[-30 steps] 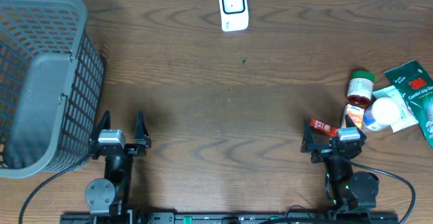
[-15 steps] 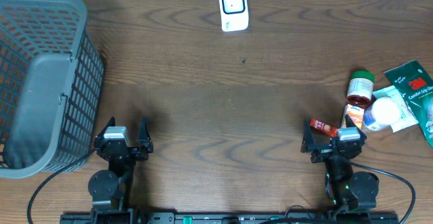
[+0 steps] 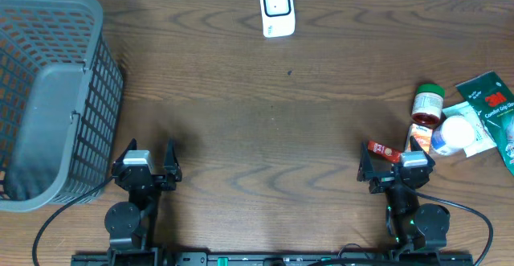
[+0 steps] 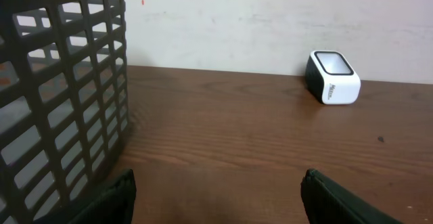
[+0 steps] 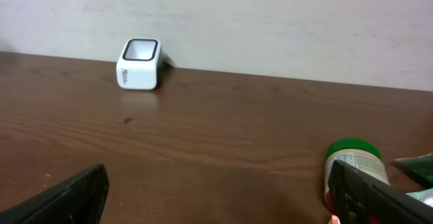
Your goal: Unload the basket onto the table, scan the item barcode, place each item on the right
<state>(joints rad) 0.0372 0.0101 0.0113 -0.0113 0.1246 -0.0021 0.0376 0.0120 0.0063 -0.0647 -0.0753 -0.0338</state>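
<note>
while the left gripper [image 3: 148,157] and right gripper [image 3: 391,161] sit open and empty, the items [image 3: 454,131] cluster at the right edge of the tabletop [image 3: 273,121]; a crowded grasp may topple the green-lidded jar [image 3: 427,105] or hide its barcode from the scanner [image 3: 276,9].

Left gripper [image 3: 150,149] stands a little toward 5 o'clock of its position one second ago, drawn back nearer the 6 o'clock edge of the table [image 3: 265,129].

Overhead: straight down on whole table [image 3: 265,121]. Wrist views: low over it, facing far wall [image 4: 270,21]. All three share scanner [image 3: 277,9].
</note>
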